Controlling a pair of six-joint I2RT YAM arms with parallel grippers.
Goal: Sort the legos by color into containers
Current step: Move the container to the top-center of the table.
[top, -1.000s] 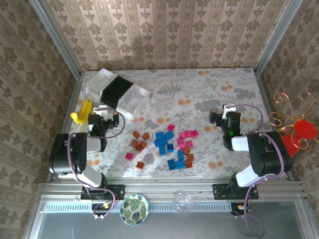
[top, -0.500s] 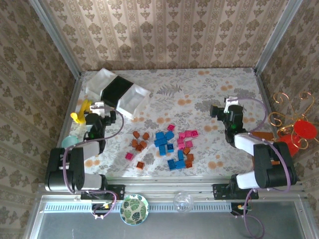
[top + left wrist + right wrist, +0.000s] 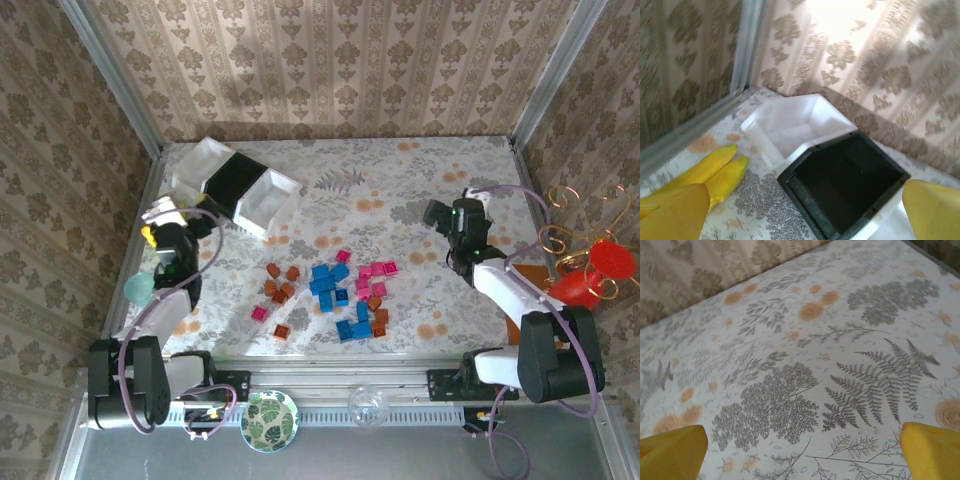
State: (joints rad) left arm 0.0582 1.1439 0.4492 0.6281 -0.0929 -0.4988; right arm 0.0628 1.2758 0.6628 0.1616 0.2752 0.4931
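3 rectangular containers (image 3: 236, 186) touch; blocky plastic legos (image 3: 324, 274) cluster apart.

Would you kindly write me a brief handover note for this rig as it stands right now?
Left hand: open, empty, facing the trays at the far left corner.
Right hand: open, empty, above bare tablecloth on the right.
Legos: blue, pink and orange-brown, all loose mid-table.
Done: nothing sorted; no brick visible in any tray.
Left: every brick, one colour per tray.
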